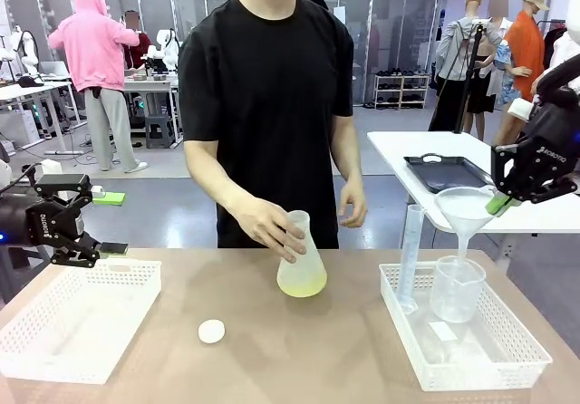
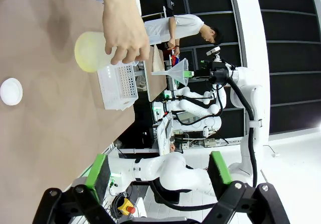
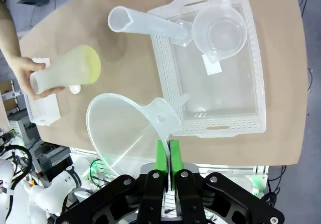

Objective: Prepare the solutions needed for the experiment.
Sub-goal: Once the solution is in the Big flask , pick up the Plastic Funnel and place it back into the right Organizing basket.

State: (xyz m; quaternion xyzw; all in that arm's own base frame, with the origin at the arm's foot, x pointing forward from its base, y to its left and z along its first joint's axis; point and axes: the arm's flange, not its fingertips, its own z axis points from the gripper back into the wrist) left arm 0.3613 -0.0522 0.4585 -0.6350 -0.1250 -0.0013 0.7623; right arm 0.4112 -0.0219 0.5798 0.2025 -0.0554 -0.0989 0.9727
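The pale yellow solution (image 1: 302, 284) lies shallow in a frosted conical flask (image 1: 300, 250) that the person's hand tilts at the table's middle. It also shows as the solution (image 3: 90, 63) and the solution (image 2: 86, 53). My right gripper (image 1: 498, 205) is shut on the tab of a clear funnel (image 1: 464, 212), whose spout hangs over a beaker (image 1: 456, 288). In the right wrist view the gripper (image 3: 165, 153) pinches the funnel (image 3: 128, 128). My left gripper (image 1: 107, 223) hovers open above the left basket, and its fingers (image 2: 95, 171) stand wide apart.
A white basket (image 1: 507, 368) on the right holds the beaker, a graduated cylinder (image 1: 410, 259) and a small label. An empty white basket (image 1: 54, 350) sits at the left. A white round cap (image 1: 211, 331) lies on the table between them.
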